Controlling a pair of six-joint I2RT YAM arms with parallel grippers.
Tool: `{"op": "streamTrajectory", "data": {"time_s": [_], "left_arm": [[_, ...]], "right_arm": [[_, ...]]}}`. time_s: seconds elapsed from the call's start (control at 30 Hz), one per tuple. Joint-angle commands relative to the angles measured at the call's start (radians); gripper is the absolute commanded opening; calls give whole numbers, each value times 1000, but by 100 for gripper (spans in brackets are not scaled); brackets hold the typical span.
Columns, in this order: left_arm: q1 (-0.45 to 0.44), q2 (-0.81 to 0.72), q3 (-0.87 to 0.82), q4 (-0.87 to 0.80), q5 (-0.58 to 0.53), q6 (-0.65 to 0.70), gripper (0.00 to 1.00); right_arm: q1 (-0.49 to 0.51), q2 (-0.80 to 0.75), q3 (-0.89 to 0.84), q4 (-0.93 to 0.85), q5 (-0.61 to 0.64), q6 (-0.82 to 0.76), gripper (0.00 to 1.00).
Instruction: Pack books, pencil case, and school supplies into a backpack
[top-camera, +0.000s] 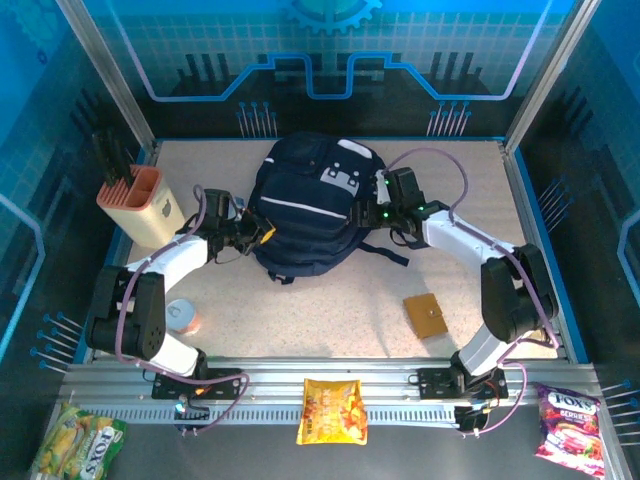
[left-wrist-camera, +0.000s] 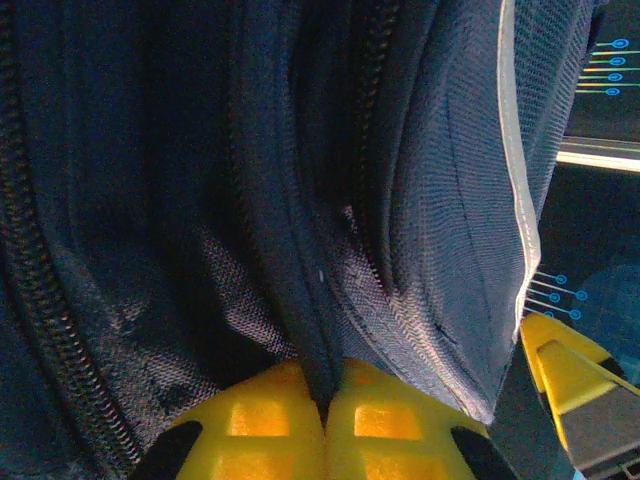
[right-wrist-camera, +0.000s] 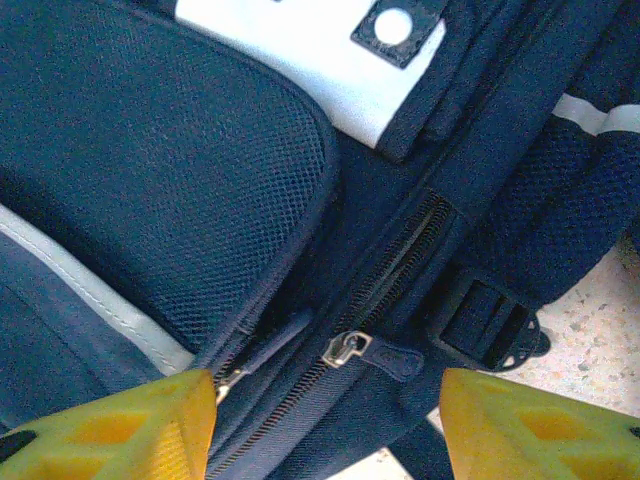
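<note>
The navy backpack (top-camera: 305, 210) lies in the middle of the table with its grey-white patches up. At its left edge, my left gripper (top-camera: 262, 236) is shut on a dark fold of backpack fabric (left-wrist-camera: 300, 300) beside a zipper, and the yellow fingertips (left-wrist-camera: 255, 420) pinch that fold between them. My right gripper (top-camera: 377, 208) is at the bag's right side and stands open (right-wrist-camera: 325, 425) over a metal zipper pull (right-wrist-camera: 348, 349), without touching it. A tan-brown square piece (top-camera: 427, 315) lies on the table to the right. The books are out of view.
A peach-and-cream holder with black tools (top-camera: 140, 203) stands at the left. A small round tin (top-camera: 183, 317) lies by the left arm. Snack bags lie off the table in front: yellow (top-camera: 333, 410), pink (top-camera: 570, 422), green-yellow (top-camera: 78, 440). A strap and buckle (right-wrist-camera: 490, 325) trail at the bag's right.
</note>
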Motion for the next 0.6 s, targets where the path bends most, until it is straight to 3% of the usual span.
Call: {"op": "streamTrajectory", "data": {"time_s": [0.0, 0.2, 0.57], "left_arm": [[18, -34, 13, -64, 6, 60, 0], [60, -28, 19, -85, 0, 87, 0], [91, -18, 55, -111, 1, 100, 0]], "right_arm": [[-43, 29, 8, 35, -94, -127, 60], [-107, 103, 8, 29, -326, -240, 58], [-105, 254, 90, 39, -475, -287, 54]]}}
